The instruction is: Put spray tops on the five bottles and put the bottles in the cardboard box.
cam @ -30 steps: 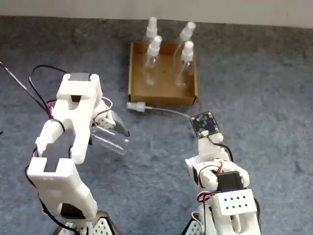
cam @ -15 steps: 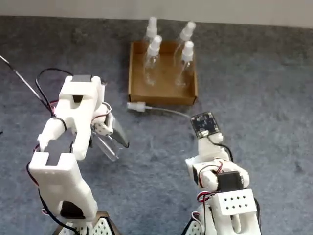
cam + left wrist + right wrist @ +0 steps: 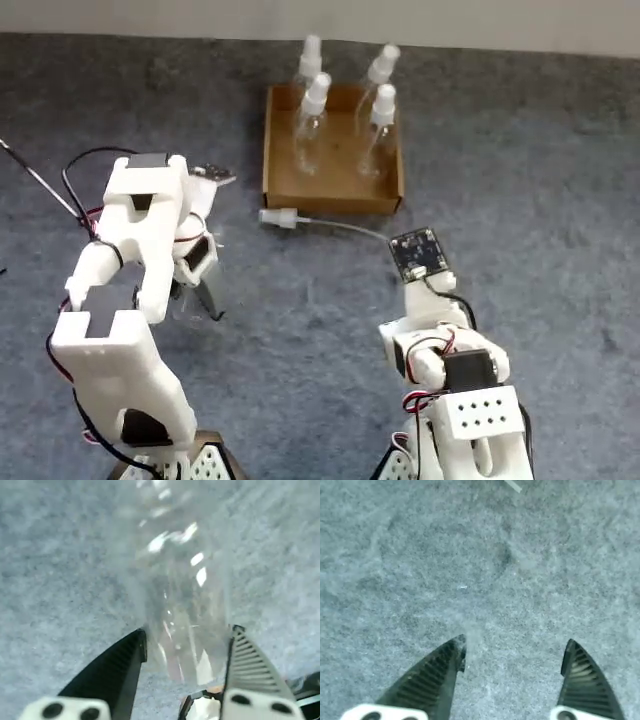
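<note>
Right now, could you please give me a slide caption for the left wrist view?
The left gripper clamps a clear plastic bottle, with grey carpet behind it.

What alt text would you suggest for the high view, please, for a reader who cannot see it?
The left gripper holds a clear bottle over grey carpet. Four bottles with spray tops stand in a cardboard box beyond, a loose spray top lies before it, and the right arm sits alongside.
</note>
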`<state>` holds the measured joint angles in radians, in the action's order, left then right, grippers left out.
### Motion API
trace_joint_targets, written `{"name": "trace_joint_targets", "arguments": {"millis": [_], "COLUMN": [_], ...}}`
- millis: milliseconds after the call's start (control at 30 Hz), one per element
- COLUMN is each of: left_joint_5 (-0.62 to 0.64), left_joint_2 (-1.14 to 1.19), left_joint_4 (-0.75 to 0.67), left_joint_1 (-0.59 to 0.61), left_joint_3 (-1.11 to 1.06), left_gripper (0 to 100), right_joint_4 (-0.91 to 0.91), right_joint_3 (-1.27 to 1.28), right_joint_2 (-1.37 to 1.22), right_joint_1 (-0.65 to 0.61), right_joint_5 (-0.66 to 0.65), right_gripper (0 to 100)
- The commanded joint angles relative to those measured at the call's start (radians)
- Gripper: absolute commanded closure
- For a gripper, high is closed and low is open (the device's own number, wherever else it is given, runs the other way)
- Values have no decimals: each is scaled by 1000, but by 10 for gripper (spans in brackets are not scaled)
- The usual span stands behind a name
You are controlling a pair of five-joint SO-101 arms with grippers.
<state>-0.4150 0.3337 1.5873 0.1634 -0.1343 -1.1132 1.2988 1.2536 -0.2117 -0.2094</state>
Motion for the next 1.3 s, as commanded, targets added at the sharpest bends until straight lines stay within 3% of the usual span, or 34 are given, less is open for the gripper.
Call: {"name": "trace_joint_targets", "arguments": {"millis": [0, 200, 400, 533, 733, 833, 967, 1267], "left_joint_5": [-71, -218, -221, -107, 64, 150, 173, 173], "left_joint_2": [-73, -334, -529, -605, -638, -601, -441, -4], "left_joint_4": [25, 18, 17, 6, -112, -213, -298, -305], "left_joint_1": [15, 12, 30, 5, -165, -251, -312, -332], "left_joint_3": [27, -140, -206, -205, -177, -154, -64, 352], "left_gripper": [843, 796, 758, 758, 760, 761, 761, 758], "right_joint_4": [19, 19, 19, 19, 19, 19, 19, 19], "right_joint_3": [-12, -12, -12, -12, -12, -12, -12, -12], "right_joint_2": [-7, -10, -10, -10, -10, -8, -8, -7], "right_joint_1": [7, 7, 7, 7, 7, 7, 7, 7], "right_joint_5": [-9, -9, -9, -9, -9, -9, -9, -12], "right_gripper": [738, 738, 738, 738, 738, 738, 738, 738]}}
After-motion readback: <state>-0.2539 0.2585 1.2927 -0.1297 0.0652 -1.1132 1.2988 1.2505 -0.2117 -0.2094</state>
